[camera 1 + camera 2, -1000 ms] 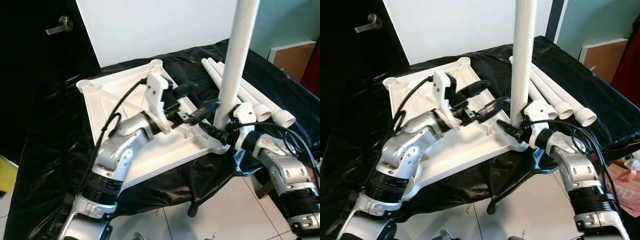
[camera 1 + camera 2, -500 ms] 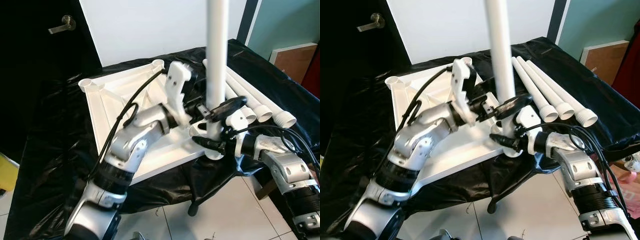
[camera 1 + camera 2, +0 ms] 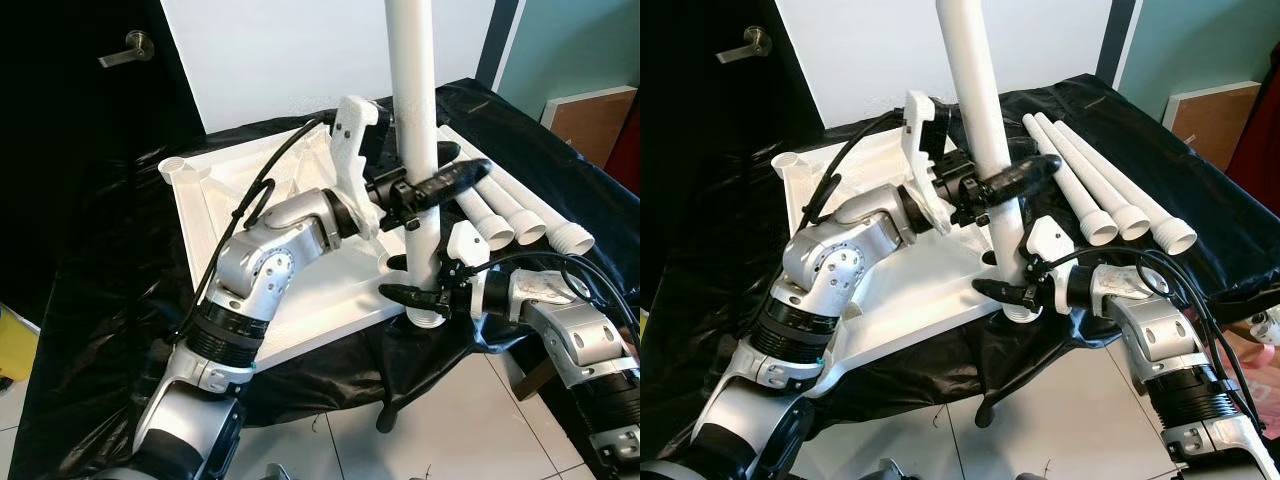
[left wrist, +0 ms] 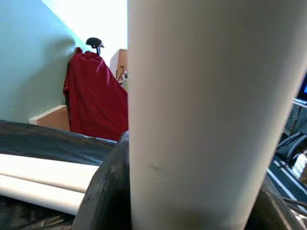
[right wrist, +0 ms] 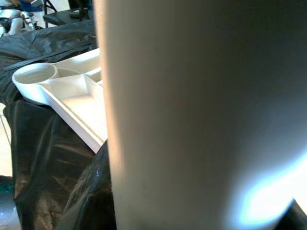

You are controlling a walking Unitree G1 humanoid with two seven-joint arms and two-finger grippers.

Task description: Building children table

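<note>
We see a white table leg [image 3: 418,130], white tabletop [image 3: 215,200], black plastic sheet [image 3: 110,300], and red cloth [image 4: 93,96].

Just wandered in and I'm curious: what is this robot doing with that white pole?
It is putting together a small white table. The tabletop lies upside down on a black sheet. Both hands grip one upright table leg: the left hand higher up the leg, the right hand near its bottom end, right at the tabletop's near corner. Three spare legs lie side by side on the sheet to the robot's right.
</note>
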